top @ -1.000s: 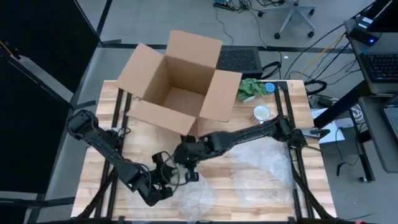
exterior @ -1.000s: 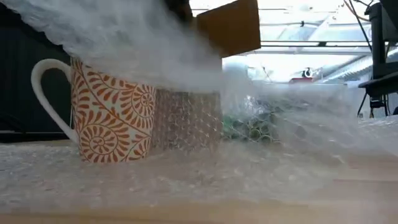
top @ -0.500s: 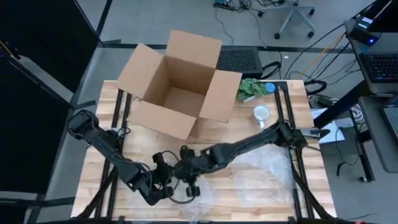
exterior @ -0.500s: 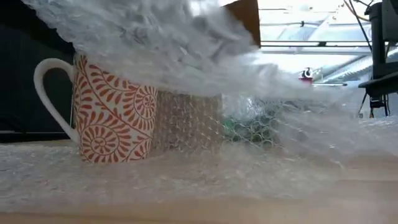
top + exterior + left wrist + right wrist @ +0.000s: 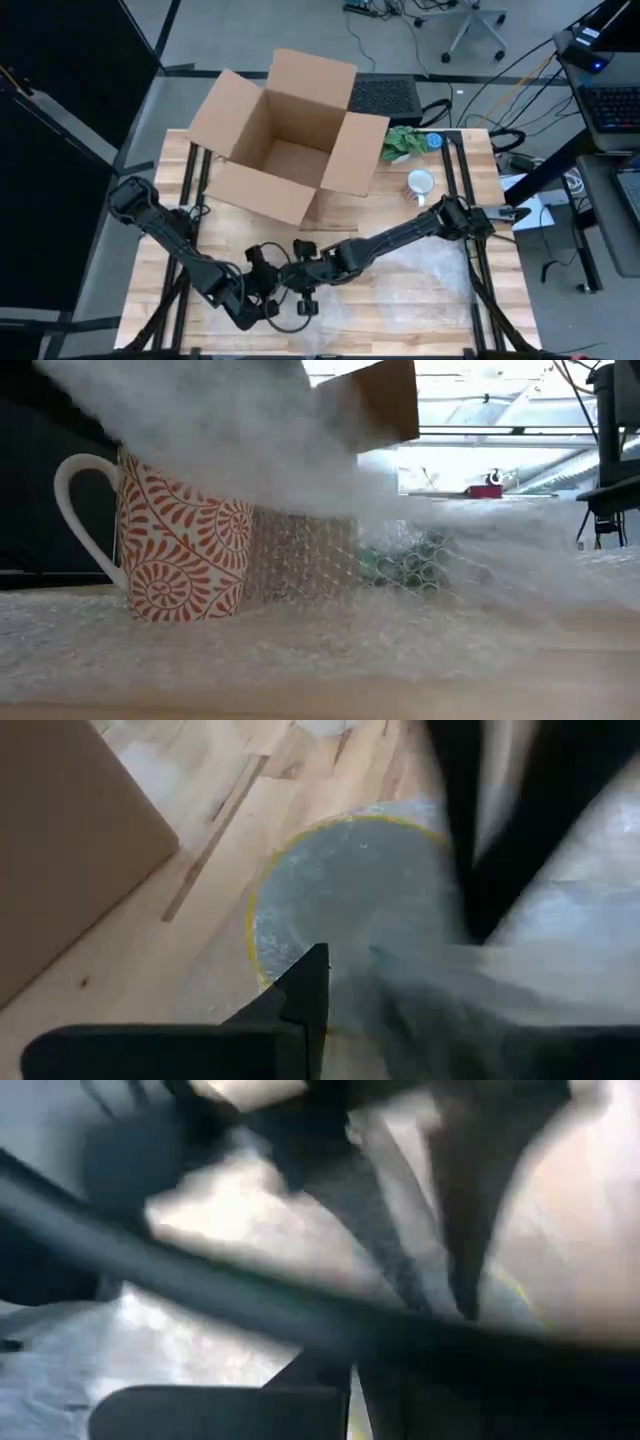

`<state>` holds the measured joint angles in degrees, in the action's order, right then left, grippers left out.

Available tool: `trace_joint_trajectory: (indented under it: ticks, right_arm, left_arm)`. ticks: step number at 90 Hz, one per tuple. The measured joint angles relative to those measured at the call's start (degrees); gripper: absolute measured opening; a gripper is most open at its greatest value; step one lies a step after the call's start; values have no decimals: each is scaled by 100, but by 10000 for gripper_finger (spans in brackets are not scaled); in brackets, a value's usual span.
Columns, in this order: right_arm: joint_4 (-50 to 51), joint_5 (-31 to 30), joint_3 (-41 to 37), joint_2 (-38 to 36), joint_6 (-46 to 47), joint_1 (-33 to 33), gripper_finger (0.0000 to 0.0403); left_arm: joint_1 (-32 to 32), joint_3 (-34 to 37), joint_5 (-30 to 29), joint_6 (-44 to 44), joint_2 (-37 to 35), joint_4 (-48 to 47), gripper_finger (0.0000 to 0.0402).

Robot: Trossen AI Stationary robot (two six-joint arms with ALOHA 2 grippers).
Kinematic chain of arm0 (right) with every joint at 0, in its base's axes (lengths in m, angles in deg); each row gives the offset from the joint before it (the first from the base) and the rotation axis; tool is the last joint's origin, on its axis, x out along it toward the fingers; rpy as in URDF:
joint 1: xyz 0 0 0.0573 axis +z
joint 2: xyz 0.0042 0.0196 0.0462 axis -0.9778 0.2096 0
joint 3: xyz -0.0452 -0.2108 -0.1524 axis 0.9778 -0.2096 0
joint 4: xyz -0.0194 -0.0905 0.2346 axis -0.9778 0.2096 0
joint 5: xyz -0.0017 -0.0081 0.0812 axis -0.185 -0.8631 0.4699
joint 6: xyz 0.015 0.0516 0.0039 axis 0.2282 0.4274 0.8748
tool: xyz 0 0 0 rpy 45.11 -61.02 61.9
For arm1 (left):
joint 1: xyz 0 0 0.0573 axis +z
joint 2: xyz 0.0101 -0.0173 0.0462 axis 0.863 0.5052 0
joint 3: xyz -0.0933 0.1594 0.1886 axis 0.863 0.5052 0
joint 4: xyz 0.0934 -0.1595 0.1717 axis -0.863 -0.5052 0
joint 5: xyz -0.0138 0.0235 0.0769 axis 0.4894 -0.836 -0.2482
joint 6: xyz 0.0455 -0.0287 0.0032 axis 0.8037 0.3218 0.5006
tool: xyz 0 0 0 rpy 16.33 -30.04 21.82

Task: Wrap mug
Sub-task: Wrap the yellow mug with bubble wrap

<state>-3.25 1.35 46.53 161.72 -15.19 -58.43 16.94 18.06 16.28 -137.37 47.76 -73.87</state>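
Observation:
The mug (image 5: 180, 550) is white with an orange leaf pattern. It stands upright on bubble wrap (image 5: 420, 630) near the table's front, handle (image 5: 75, 510) toward the left. A flap of the wrap lies over its top and right side. In the left wrist view its yellow rim (image 5: 262, 910) shows under the wrap. My right gripper (image 5: 303, 275) is just behind the mug (image 5: 300, 306), shut on the wrap. My left gripper (image 5: 268, 300) is close on the mug's left; the wrap hides its state. My right gripper pinches the bubble wrap flap (image 5: 470, 955) between its two fingers, which meet at their free ends just above the mug's mouth. They slant down from the table's far right. The flap runs from the table up over the mug's top; one layer or several, I cannot tell.
An open cardboard box (image 5: 290, 135) stands at the far left of the table. A small white cup (image 5: 421, 183) and green leaves (image 5: 405, 143) are at the far right. The rest of the bubble wrap (image 5: 430, 265) is spread on the wood at the near right.
My right gripper has gone toward the table's near edge, drawing the flap of bubble wrap over the mug's top. The mug has stayed where it was, upright.

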Motion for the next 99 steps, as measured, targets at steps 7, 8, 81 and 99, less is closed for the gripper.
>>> trace_joint_trajectory:
  ticks: [7, 8, 81, 99]
  right_arm:
    - [-46, -18, -274, -2, 145, -77, 0]
    - [-70, -17, -303, -3, 158, -87, 0]
    - [-752, 179, -633, 11, 110, -451, 0]
    - [-778, 190, -624, 11, 105, -442, 0]
  left_arm:
    - [0, -2, -2, 2, 0, 23, 63]
    - [0, -4, -1, 0, 0, 26, 63]
    - [-284, -666, -407, 321, -527, -296, 63]
    - [-302, -666, -420, 838, -527, 451, 63]
